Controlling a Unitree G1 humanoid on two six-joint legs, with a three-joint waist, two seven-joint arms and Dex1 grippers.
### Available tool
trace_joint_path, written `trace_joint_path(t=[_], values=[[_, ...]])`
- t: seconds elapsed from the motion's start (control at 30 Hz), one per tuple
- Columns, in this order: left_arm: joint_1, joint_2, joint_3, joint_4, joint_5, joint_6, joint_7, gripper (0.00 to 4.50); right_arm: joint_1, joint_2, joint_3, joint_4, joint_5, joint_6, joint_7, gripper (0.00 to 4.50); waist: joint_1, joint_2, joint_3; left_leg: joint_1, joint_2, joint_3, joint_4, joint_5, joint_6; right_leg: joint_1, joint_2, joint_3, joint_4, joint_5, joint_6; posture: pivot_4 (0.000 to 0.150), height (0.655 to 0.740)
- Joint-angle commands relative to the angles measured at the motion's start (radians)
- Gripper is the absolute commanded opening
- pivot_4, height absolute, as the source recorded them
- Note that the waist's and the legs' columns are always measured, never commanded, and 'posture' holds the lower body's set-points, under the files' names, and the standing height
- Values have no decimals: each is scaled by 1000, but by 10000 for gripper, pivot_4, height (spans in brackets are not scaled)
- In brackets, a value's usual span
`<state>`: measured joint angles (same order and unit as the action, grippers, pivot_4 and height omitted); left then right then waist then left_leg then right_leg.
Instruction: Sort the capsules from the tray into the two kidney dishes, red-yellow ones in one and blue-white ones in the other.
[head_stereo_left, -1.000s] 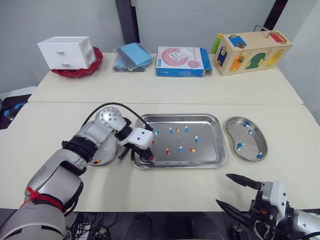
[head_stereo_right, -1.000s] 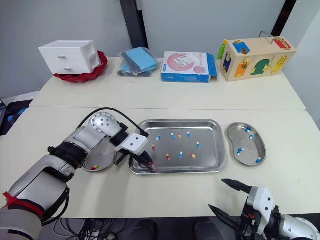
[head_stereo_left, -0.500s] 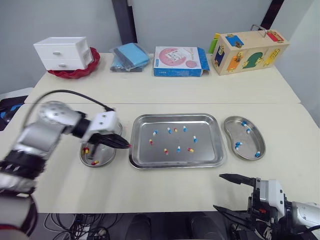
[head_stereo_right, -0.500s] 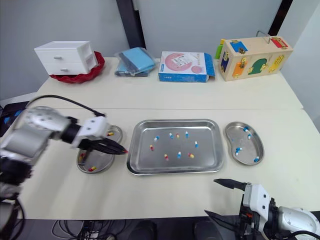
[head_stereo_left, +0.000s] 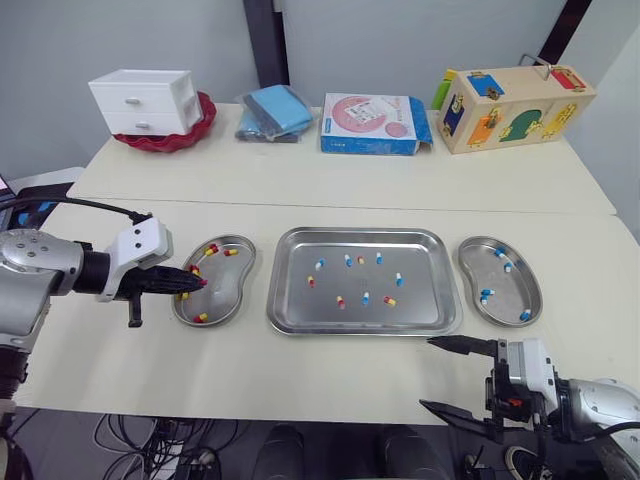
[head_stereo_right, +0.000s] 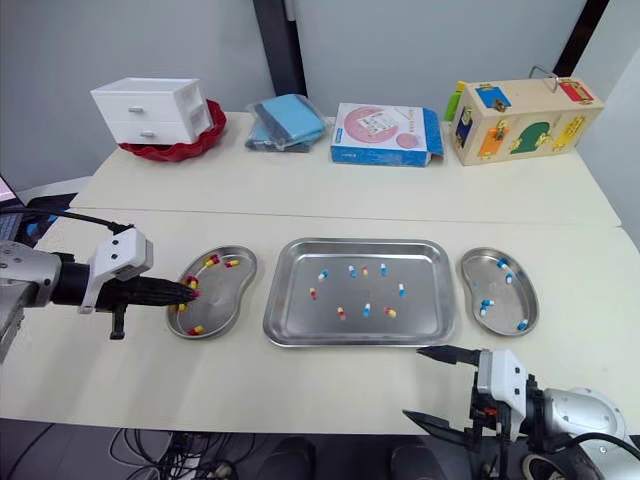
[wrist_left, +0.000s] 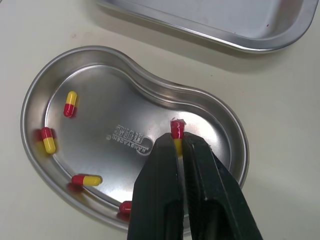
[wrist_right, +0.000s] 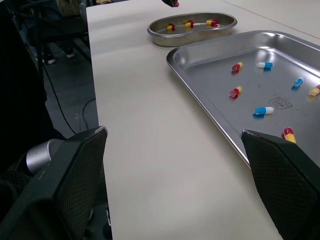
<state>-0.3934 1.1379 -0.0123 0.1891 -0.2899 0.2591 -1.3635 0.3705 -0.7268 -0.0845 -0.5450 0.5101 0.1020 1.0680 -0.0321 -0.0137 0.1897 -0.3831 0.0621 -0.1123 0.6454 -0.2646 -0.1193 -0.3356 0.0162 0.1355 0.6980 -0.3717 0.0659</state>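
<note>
My left gripper (head_stereo_left: 198, 283) is shut on a red-yellow capsule (wrist_left: 176, 131) and hovers over the left kidney dish (head_stereo_left: 224, 288). Several red-yellow capsules (wrist_left: 70, 103) lie in that dish. The steel tray (head_stereo_left: 425, 295) in the middle holds several loose capsules of both kinds, such as a blue-white one (head_stereo_left: 398, 279). To its right, the right kidney dish (head_stereo_left: 512, 290) holds several blue-white capsules. My right gripper (head_stereo_left: 452, 378) stands open at the table's front edge, just in front of the tray's front right corner, with nothing between its fingers (wrist_right: 75, 175).
On the far table stand a white drawer unit (head_stereo_left: 148, 98) in a red bowl, a blue cloth pack (head_stereo_left: 272, 110), a pink and blue box (head_stereo_left: 372, 122) and a wooden toy box (head_stereo_left: 515, 95). A black cable (head_stereo_left: 70, 203) runs from my left wrist.
My left gripper has moved left from the tray's front left corner to above the left kidney dish, carrying the capsule. The head camera has shifted. The right gripper has hardly moved.
</note>
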Motion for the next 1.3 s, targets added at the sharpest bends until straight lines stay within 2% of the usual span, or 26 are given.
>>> trace_joint_path(t=[0.03,0.13,0.23,0.63,0.8,1.03,1.3], values=[[-14,-4,22,-16,5,12,7,201,-8,-2,-4,-30,24,13,-4,45000,0,0,0,0,0,0,0,0,0,0,0,0,0,0,0,1500,7400],[-24,-11,12,4,22,14,2,201,-8,-1,-11,-35,25,21,-12,45000,0,0,0,0,0,0,0,0,0,0,0,0,0,0,0,1500,7400],[-45,-29,-5,41,46,5,1,7283,-2,0,-14,-44,26,27,-19,45000,0,0,0,0,0,0,0,0,0,0,0,0,0,0,0,1500,7400],[-71,-60,-3,71,54,20,-16,44084,23,1,-37,-57,26,31,-32,45000,-1,0,0,0,0,0,0,0,0,0,0,0,0,0,0,1500,7400],[-60,-56,20,80,42,38,-7,44623,30,1,-47,-41,23,21,-26,45000,-1,0,0,0,0,0,0,0,0,0,0,0,0,0,0,1500,7400],[-13,-5,113,141,34,50,28,44623,64,-6,-138,28,42,-4,11,45000,-1,0,0,0,0,0,0,0,0,0,0,0,0,0,0,1500,7400],[63,76,230,313,61,-19,75,44623,84,-13,-177,129,28,-39,79,45000,-3,0,0,0,0,0,0,0,0,-1,0,0,0,0,0,1500,7400]])
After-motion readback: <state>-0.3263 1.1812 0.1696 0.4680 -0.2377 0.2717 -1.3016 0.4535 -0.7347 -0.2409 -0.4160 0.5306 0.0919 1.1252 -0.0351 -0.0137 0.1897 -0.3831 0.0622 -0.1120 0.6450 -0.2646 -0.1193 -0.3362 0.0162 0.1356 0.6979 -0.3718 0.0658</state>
